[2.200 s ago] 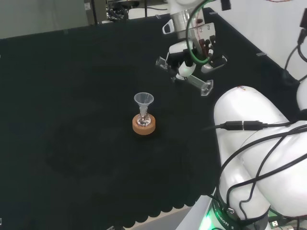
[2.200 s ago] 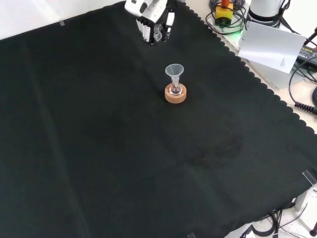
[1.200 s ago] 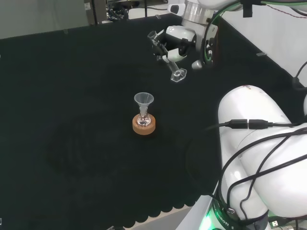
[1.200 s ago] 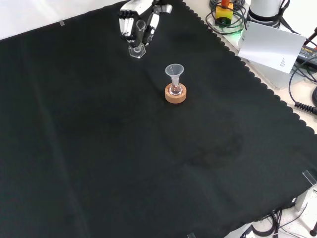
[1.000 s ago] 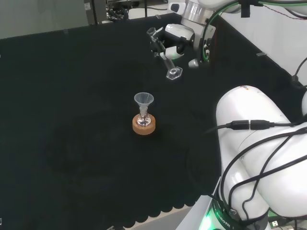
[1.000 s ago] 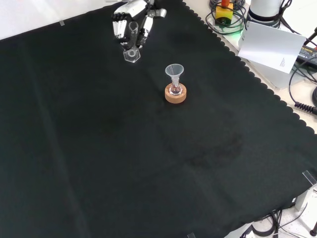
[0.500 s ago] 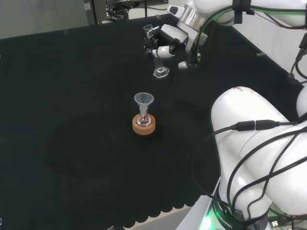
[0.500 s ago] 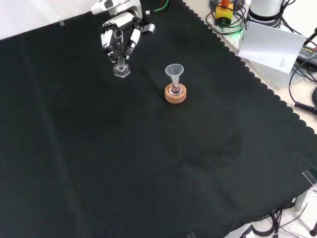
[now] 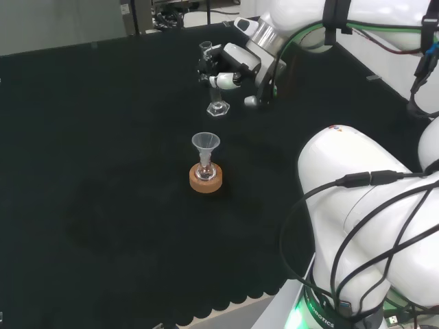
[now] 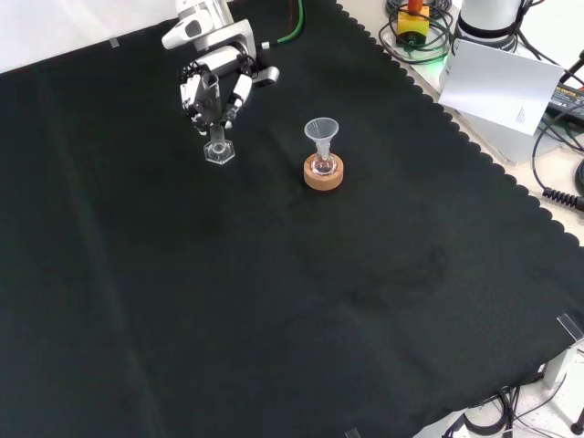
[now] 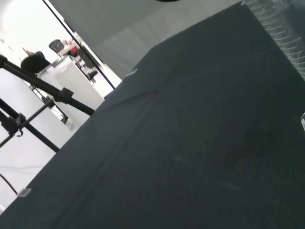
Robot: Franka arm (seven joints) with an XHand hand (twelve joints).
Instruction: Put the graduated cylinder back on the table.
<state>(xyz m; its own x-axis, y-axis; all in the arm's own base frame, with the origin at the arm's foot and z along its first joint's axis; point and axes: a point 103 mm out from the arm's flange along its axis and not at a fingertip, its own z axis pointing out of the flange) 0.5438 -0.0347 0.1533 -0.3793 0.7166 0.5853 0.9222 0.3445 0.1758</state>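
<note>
A clear graduated cylinder [image 9: 215, 86] [image 10: 216, 135] with a hexagonal foot stands almost upright at the far side of the black cloth. The hand [image 9: 228, 67] [image 10: 212, 84] is shut on its upper part, fingers curled round the tube. The cylinder's foot is at or just above the cloth; I cannot tell whether it touches. In the wrist view the cylinder's ribbed clear wall [image 11: 283, 33] passes close by the camera, over black cloth.
A small clear funnel [image 9: 205, 144] [image 10: 320, 130] sits in a flask on a cork ring [image 9: 205, 181] [image 10: 323, 174], near the cylinder toward the arm's base. The arm's white links [image 9: 363, 226] rise at the head view's right. Cables and a paper sheet [image 10: 502, 87] lie beyond the cloth's scalloped edge.
The hand has carried the cylinder leftward in both views, and turned it from a steep tilt to nearly upright, foot downward near the cloth.
</note>
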